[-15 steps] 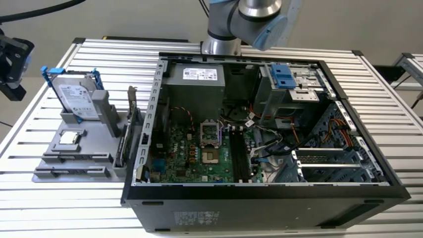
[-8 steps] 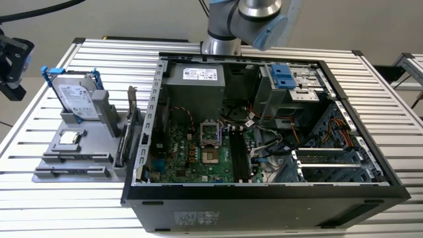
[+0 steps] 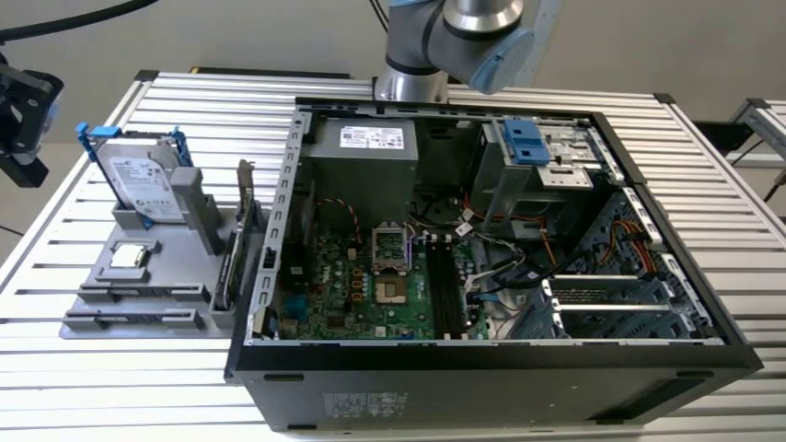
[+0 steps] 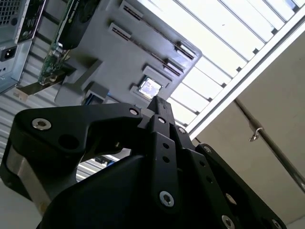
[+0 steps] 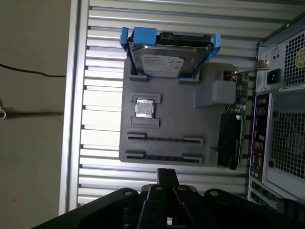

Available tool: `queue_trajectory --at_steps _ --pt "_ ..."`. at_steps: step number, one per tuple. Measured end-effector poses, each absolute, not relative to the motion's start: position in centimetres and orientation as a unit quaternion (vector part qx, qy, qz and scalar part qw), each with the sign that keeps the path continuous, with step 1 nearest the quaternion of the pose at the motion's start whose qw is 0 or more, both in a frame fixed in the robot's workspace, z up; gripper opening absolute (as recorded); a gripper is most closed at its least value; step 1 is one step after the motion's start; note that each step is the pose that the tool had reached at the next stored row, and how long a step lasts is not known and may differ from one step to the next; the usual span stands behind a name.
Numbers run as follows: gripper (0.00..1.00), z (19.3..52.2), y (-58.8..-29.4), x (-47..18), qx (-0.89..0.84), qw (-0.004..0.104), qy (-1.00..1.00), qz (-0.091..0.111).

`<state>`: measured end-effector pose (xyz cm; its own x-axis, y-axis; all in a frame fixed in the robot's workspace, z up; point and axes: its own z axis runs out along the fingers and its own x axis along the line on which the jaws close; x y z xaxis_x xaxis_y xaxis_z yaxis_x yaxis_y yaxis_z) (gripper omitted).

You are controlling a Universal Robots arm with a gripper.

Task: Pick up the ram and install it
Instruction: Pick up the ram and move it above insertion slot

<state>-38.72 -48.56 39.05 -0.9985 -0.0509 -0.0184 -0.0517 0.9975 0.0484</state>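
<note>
In the first wrist view the ram shows as a thin dark strip on edge in a slotted holder of the grey fixture, with a second strip in the holder beside it. My gripper hangs above those holders, shut with nothing between its fingers. In the second wrist view the fingertips meet in front of the fixture. At the exterior view's far left the gripper hovers high above the fixture. The motherboard's black slots lie inside the open computer case.
On the fixture stand a silver hard drive in a blue frame, a small square chip and a dark card with a metal bracket. The ribbed aluminium table ends just beyond the fixture. The arm's base stands behind the case.
</note>
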Motion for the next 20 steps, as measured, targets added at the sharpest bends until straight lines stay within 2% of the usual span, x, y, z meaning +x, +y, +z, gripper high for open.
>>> queue_trajectory --at_steps 20 --pt "0.00 39.05 -48.56 -38.73 -0.049 0.008 0.998 0.025"
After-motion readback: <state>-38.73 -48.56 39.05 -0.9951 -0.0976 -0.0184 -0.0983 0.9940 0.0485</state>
